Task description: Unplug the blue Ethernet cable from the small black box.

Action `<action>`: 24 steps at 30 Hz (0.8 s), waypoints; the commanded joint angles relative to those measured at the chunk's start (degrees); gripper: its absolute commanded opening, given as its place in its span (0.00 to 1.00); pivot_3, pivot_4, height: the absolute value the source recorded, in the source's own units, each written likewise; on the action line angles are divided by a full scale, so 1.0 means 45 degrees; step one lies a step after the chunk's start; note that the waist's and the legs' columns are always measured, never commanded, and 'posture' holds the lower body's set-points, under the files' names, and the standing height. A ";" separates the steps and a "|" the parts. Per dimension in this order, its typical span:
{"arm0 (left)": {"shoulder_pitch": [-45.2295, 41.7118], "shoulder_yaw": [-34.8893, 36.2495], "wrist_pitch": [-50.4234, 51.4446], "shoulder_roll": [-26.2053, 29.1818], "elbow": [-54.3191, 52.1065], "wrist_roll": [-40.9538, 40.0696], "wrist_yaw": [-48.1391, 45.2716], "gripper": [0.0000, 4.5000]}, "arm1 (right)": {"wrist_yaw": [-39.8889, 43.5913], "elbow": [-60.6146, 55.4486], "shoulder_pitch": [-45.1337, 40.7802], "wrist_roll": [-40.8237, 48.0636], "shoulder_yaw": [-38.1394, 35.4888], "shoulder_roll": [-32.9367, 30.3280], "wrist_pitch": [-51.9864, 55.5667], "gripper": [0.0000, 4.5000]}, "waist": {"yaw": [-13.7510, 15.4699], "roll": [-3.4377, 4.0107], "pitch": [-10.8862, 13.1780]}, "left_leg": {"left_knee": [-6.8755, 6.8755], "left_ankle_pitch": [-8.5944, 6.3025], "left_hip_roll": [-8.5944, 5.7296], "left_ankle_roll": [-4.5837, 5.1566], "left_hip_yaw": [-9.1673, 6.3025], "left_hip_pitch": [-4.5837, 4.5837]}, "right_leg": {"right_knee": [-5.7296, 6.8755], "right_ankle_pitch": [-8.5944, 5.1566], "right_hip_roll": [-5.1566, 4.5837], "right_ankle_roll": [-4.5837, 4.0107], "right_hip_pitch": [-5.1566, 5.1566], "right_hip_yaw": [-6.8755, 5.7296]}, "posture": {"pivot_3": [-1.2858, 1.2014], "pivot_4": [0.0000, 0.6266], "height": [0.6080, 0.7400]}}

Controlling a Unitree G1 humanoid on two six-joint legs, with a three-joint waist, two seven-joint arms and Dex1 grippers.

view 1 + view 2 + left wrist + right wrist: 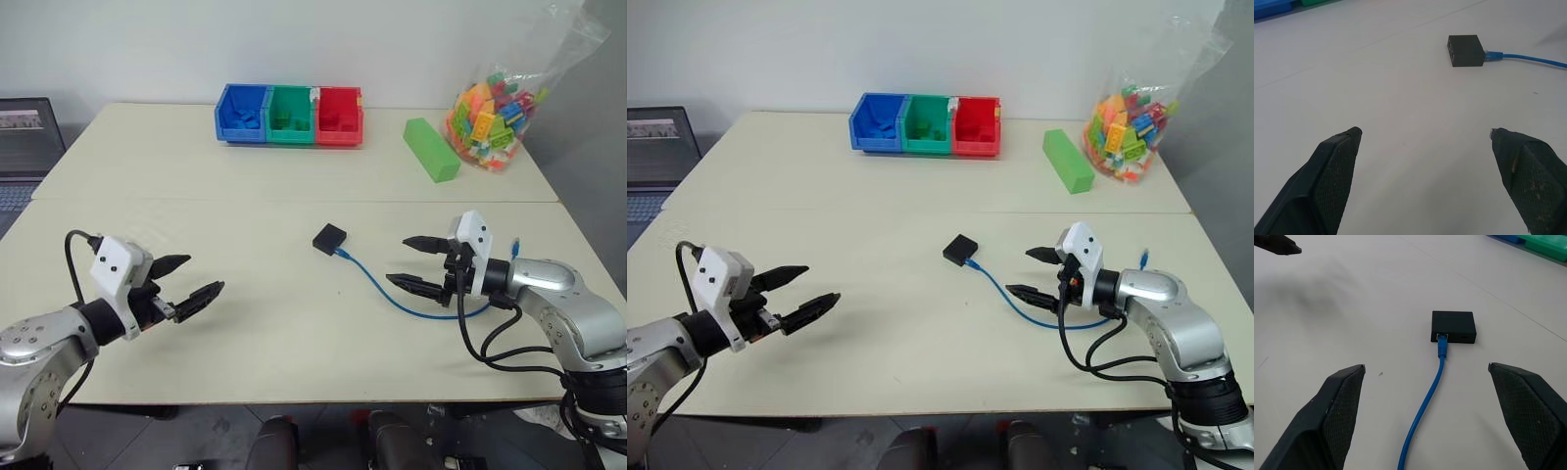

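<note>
A laptop [24, 147] sits off the far left edge of the bench [196, 206], well beyond the left end effector [188, 282]. That end effector hovers over the near left part of the bench with its fingers [1332, 176] spread wide, holding nothing and touching nothing. Bare bench surface lies between it and the small black box [329, 238], which rests near the middle, ahead of it and to its right.

Far beyond the box, near the back edge, stand three joined bins: a blue bin [242, 113] with some blue pieces inside, a green bin [291, 115] and a red bin [339, 116], whose contents cannot be made out.

The blue Ethernet cable [377, 284] is plugged into the box's side facing the right end effector [416, 262], then curves along the bench and passes beneath that end effector. The right end effector is also spread wide and empty, pointing at the box from just short of it, the cable running between its fingers [1337, 416].

Farther back on the right, a green block [430, 149] lies beside a clear bag of coloured bricks [488, 122], near the bench's right edge.
</note>
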 commanded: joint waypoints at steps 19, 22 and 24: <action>0.0073 -0.0587 -0.2101 0.0017 -0.0436 -0.0018 -0.1750 1.00 | 0.0694 0.1018 -0.0320 -0.1125 0.0438 -0.0421 -0.1270 0.95 | 0.0010 0.0000 0.0000 | 0.0000 0.0000 0.0002 0.0000 0.0016 0.0001 | 0.0002 0.0004 -0.0001 -0.0007 -0.0006 0.0007 | 0.52 0.24 1.00; -0.0219 -0.0955 -0.2271 0.0095 -0.0110 0.0123 -0.2063 1.00 | 0.0681 0.1007 -0.0336 -0.1099 0.0318 -0.0463 -0.1323 0.97 | 0.0010 0.0000 0.0000 | 0.0000 0.0000 0.0002 0.0000 0.0016 0.0000 | 0.0001 0.0003 -0.0001 -0.0004 -0.0006 0.0007 | 0.52 0.24 1.00; -0.0443 -0.1234 -0.2337 0.0229 0.0067 0.0194 -0.2332 1.00 | 0.0783 0.0959 -0.0436 -0.1000 0.0363 -0.0443 -0.1311 0.97 | 0.0009 0.0000 0.0000 | 0.0000 0.0000 0.0003 0.0000 0.0013 0.0001 | 0.0003 0.0002 0.0001 -0.0004 -0.0005 0.0005 | 0.52 0.24 1.00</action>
